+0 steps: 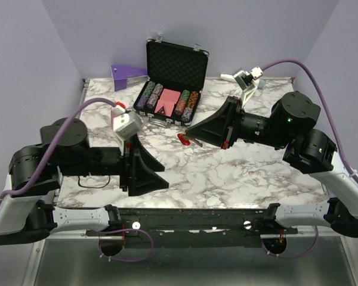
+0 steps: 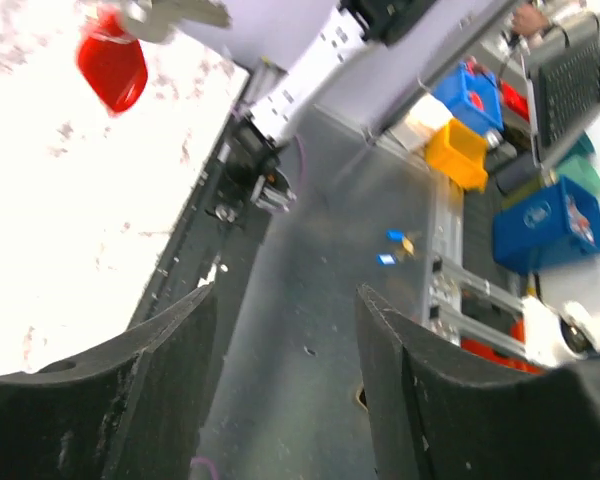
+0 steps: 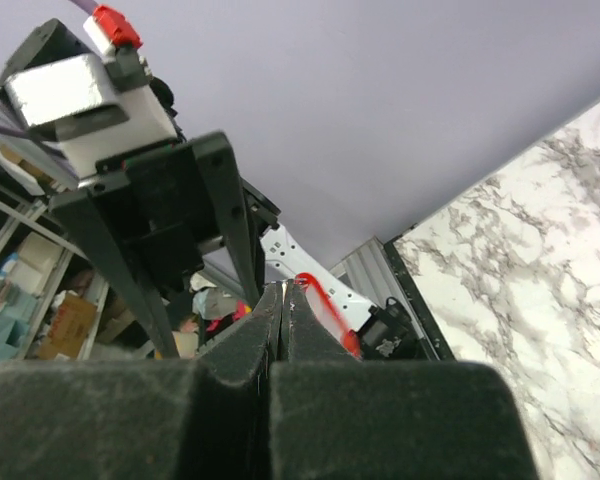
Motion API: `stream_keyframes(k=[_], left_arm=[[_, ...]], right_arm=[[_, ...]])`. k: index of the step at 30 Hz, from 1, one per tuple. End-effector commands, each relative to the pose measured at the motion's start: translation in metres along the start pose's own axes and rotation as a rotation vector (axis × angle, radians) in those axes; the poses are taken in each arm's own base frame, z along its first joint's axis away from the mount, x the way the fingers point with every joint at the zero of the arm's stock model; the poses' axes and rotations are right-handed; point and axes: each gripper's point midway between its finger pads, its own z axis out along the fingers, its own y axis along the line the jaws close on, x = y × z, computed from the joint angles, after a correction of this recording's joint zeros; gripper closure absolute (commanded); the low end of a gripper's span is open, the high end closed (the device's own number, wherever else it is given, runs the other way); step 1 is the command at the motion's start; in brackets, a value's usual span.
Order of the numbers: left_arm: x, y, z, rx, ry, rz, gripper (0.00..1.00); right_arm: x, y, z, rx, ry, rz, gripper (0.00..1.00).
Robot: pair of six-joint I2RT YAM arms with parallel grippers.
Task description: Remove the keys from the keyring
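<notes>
The red keyring tag [image 1: 183,138] hangs at the tips of my right gripper [image 1: 191,134], high above the marble table [image 1: 227,173]. My right gripper is shut, its jaws pressed together on the ring end. In the right wrist view the tag [image 3: 326,306] sticks out beside the closed fingertips [image 3: 283,292]. In the left wrist view the tag [image 2: 111,66] shows at top left, with a silvery key [image 2: 175,12] above it. My left gripper [image 1: 148,173] is open and empty, raised high above the table and pointing right, with its wide gap [image 2: 285,300] visible.
An open black case [image 1: 176,62] with poker chip stacks and a pink box [image 1: 167,103] stands at the back centre. A purple wedge [image 1: 126,74] is at the back left and a white piece [image 1: 241,80] at the back right. A black cable [image 1: 92,179] lies by the left arm.
</notes>
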Motion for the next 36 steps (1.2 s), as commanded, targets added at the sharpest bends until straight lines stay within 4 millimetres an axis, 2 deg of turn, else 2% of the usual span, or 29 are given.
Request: stream_keyframes(k=[1, 7, 14, 20, 24, 28, 30, 36], left_arm=[[-0.032, 0.016, -0.023, -0.131, -0.197, 0.019, 0.34], [-0.056, 0.024, -0.030, -0.184, -0.334, 0.070, 0.34], [-0.070, 0.039, -0.026, -0.268, -0.347, 0.192, 0.32], [-0.079, 0.040, -0.034, -0.257, -0.466, 0.352, 0.35], [-0.076, 0.038, -0.031, -0.228, -0.479, 0.491, 0.37], [-0.085, 0.040, -0.041, -0.266, -0.536, 0.636, 0.37], [-0.089, 0.042, -0.045, -0.291, -0.551, 0.699, 0.37], [-0.095, 0.044, -0.042, -0.321, -0.564, 0.853, 0.33]], right_arm=[[-0.004, 0.023, 0.001, -0.120, -0.013, 0.016, 0.99], [-0.001, 0.036, 0.008, -0.213, 0.000, 0.072, 0.99], [0.004, 0.040, 0.021, -0.252, 0.041, 0.137, 0.99], [0.001, 0.045, 0.022, -0.274, 0.037, 0.138, 0.99], [0.000, 0.045, 0.025, -0.275, 0.038, 0.142, 0.99], [-0.002, 0.039, 0.031, -0.237, 0.035, 0.150, 0.99], [-0.003, 0.037, 0.035, -0.224, 0.033, 0.165, 0.99], [-0.009, 0.036, 0.042, -0.211, 0.021, 0.198, 0.99]])
